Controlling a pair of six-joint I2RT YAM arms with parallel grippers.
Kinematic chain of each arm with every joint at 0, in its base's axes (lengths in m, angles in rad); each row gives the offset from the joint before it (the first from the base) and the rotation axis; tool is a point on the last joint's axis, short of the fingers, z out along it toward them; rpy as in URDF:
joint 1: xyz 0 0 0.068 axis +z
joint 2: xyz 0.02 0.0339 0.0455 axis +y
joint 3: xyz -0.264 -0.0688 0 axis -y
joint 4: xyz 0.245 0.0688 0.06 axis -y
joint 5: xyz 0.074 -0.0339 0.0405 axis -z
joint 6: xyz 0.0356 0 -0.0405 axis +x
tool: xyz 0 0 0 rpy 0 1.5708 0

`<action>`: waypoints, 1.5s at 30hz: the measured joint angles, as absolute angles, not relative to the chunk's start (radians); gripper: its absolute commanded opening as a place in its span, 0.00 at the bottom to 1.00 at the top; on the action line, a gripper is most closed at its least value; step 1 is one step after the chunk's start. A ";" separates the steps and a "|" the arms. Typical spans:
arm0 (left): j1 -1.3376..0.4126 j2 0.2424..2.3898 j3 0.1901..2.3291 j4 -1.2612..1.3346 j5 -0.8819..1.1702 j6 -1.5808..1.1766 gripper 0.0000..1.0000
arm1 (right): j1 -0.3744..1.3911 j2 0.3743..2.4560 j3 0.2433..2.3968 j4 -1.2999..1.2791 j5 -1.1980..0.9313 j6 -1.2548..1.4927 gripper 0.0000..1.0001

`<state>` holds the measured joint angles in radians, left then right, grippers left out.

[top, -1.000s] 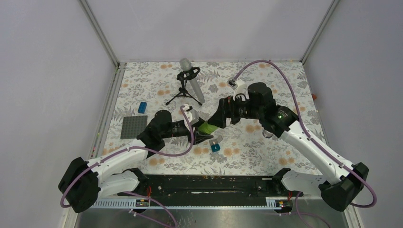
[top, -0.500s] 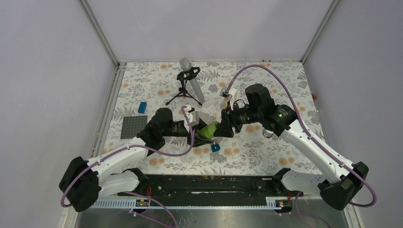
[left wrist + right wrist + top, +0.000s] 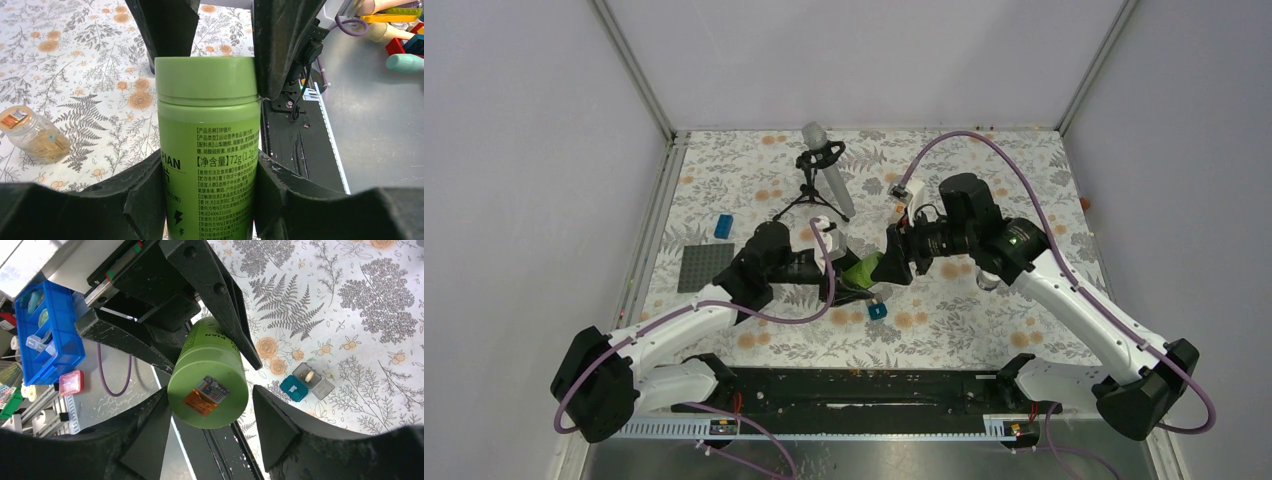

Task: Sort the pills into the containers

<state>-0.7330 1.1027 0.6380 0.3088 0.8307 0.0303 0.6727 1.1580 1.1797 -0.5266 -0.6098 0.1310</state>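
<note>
Plainly the sorting is at an early stage: the green bottle (image 3: 207,130) is lidded, so by my reading the step in hand is getting its cap (image 3: 209,390) off, and the pouring and dividing are all left to do.

Left of the bottle, the left fingers (image 3: 145,195) are clamped on its lower body, one on each side of the printed label, holding it off the flowered counter (image 3: 75,50) and lying roughly level. The bottle is opaque, so what it holds, and how much, cannot be told.

At the bottle's cap end, the right fingers (image 3: 145,440) straddle the cap. One looks to be against its rim and the other lies just beside it. Whether they are truly pinching it I cannot tell.

Just beside the bottle, on its near side as seen from above, a small teal pill box (image 3: 294,389) lies on the counter with its clear part folded out next to it. One pale pill-like thing (image 3: 309,375) sits in that clear part, the only piece that may already be placed.

Behind the bottle and a little to its right in the top view, a small clear jar (image 3: 34,136) stands upright with its lid on and is partly filled with tan-orange contents.
</note>
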 measured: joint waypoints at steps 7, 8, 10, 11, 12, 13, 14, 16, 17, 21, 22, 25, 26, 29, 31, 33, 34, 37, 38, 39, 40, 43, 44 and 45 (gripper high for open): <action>-0.727 1.117 0.641 0.281 0.826 0.030 0.00 | 0.676 1.186 1.198 -0.556 -0.591 0.143 0.12; -0.727 1.117 0.641 0.278 0.823 0.030 0.00 | 0.676 1.188 1.198 -0.556 -0.588 0.152 0.04; -0.727 1.118 0.641 0.276 0.807 0.030 0.00 | 0.676 1.194 1.198 -0.548 -0.578 0.183 0.00; -0.727 1.118 0.641 0.276 0.796 0.029 0.00 | 0.676 1.196 1.197 -0.540 -0.566 0.203 0.00; -0.727 1.120 0.641 0.277 0.780 0.028 0.00 | 0.677 1.198 1.195 -0.526 -0.547 0.232 0.00; -0.726 1.122 0.641 0.278 0.768 0.027 0.00 | 0.680 1.198 1.187 -0.506 -0.522 0.266 0.00; -0.725 1.126 0.641 0.276 0.751 0.025 0.00 | 0.683 1.197 1.172 -0.481 -0.493 0.307 0.00; -0.725 1.142 0.641 0.270 0.713 0.026 0.00 | 0.690 1.196 1.138 -0.427 -0.420 0.408 0.00; -0.725 1.148 0.641 0.266 0.701 0.026 0.00 | 0.694 1.196 1.134 -0.422 -0.410 0.421 0.00; -0.725 1.163 0.641 0.246 0.654 0.030 0.00 | 0.717 1.196 1.098 -0.374 -0.302 0.568 0.49; -0.726 1.163 0.641 0.245 0.646 0.030 0.00 | 0.719 1.196 1.096 -0.369 -0.296 0.580 0.60; -0.727 1.163 0.641 0.256 0.635 0.040 0.00 | 0.719 1.195 1.096 -0.356 -0.291 0.588 0.78; -0.732 1.162 0.641 0.262 0.634 0.050 0.00 | 0.714 1.195 1.095 -0.349 -0.285 0.587 0.81; -0.749 1.160 0.641 0.280 0.632 0.058 0.00 | 0.693 1.195 1.095 -0.344 -0.307 0.569 0.87; -0.757 1.160 0.641 0.294 0.632 0.060 0.00 | 0.688 1.195 1.095 -0.346 -0.331 0.553 0.88; -0.760 1.160 0.641 0.311 0.632 0.060 0.01 | 0.686 1.196 1.095 -0.347 -0.356 0.534 0.88; -0.761 1.159 0.641 0.318 0.632 0.060 0.01 | 0.686 1.197 1.095 -0.347 -0.367 0.524 0.86; -0.762 1.159 0.641 0.333 0.630 0.056 0.06 | 0.687 1.205 1.095 -0.353 -0.394 0.498 0.73; -0.762 1.160 0.641 0.332 0.629 0.052 0.10 | 0.688 1.209 1.096 -0.352 -0.404 0.492 0.65; -0.762 1.161 0.641 0.329 0.626 0.050 0.15 | 0.689 1.214 1.096 -0.350 -0.413 0.487 0.55; -0.762 1.162 0.641 0.321 0.620 0.046 0.21 | 0.690 1.218 1.097 -0.347 -0.419 0.484 0.44; -0.762 1.167 0.641 0.307 0.608 0.033 0.54 | 0.694 1.241 1.111 -0.352 -0.425 0.477 0.27; -0.762 1.167 0.641 0.305 0.595 0.028 0.89 | 0.694 1.246 1.114 -0.352 -0.421 0.477 0.25; -0.762 1.168 0.640 0.307 0.582 0.020 0.98 | 0.694 1.248 1.117 -0.352 -0.407 0.479 0.25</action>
<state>-0.7624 1.1675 0.6399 0.3069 0.5816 0.0204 0.6945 1.2484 1.1172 -0.3515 -0.4068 0.4786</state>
